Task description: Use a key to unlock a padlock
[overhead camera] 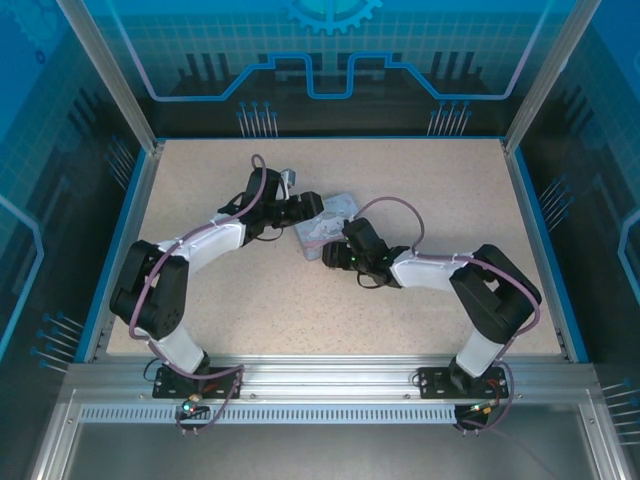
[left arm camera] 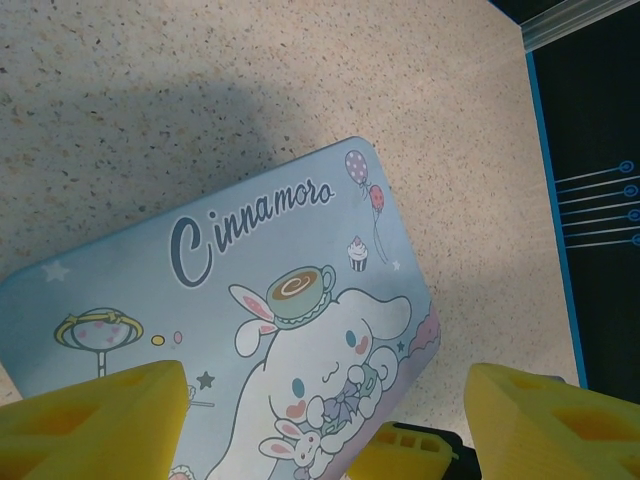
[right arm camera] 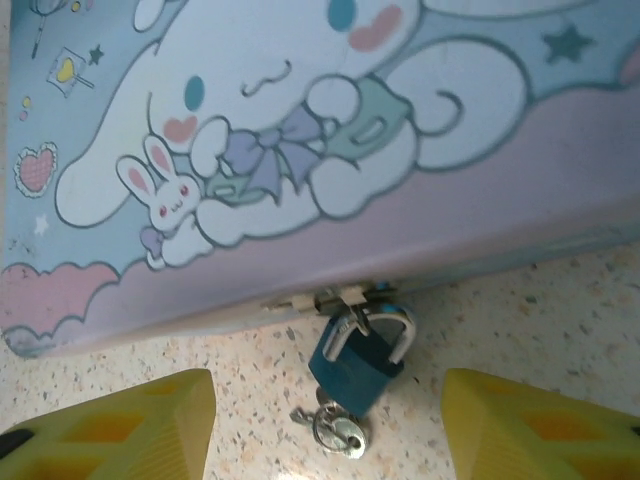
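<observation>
The padlock (right arm camera: 360,365) has a dark blue body and a silver shackle. It hangs from the hasp (right arm camera: 340,298) on the front of a pale blue cartoon tin box (right arm camera: 300,120) and lies on the table. The key (right arm camera: 340,432) sticks out of the padlock's lower end, with a small ring on it. My right gripper (right arm camera: 325,440) is open, one yellow finger on each side of padlock and key, touching neither. My left gripper (left arm camera: 325,430) is open above the near corner of the box lid (left arm camera: 230,290). One finger (left arm camera: 90,420) hangs over the lid, the other over the table.
The box (overhead camera: 338,208) lies mid-table between both grippers (overhead camera: 312,208) (overhead camera: 335,248). A yellow fingertip (left arm camera: 410,455) of the right gripper shows beside the box corner. The blue table rim (left arm camera: 548,200) runs close on the right. Speckled table surface (overhead camera: 420,180) surrounds the box.
</observation>
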{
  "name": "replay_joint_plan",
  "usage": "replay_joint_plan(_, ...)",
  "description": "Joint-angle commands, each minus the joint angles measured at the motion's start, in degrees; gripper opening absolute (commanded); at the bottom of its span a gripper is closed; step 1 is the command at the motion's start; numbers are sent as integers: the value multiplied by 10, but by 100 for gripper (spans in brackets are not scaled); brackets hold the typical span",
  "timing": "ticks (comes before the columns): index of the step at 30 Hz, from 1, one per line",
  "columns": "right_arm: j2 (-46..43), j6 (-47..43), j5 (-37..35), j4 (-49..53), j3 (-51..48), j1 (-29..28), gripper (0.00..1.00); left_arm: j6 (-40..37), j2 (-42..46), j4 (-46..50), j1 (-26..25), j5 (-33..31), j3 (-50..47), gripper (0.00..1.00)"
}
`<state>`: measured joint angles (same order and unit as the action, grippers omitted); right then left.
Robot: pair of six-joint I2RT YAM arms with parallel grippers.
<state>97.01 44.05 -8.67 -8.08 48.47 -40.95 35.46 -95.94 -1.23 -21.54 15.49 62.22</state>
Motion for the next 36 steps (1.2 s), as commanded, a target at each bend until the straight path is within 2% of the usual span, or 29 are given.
replay_joint_plan(1, 18, 12, -40, 30, 16, -10, 59, -3, -4, -19, -2, 16, 12, 74)
replay_joint_plan(10, 41, 22, -46, 62, 59, -8, 46, 2, -2, -25, -2, 18, 5, 74)
replay_joint_plan(16, 34, 43, -40, 68, 47, -6, 46, 2, -2, -25, -2, 16, 4, 74)
replay_joint_plan(24, 50, 39, -29, 51, 56, 4, 42, 3, -8, -24, -2, 16, 6, 74)
replay_joint_plan(36, 53, 40, -12, 37, 48, 14, 17, 4, -7, -23, -2, 15, 3, 74)
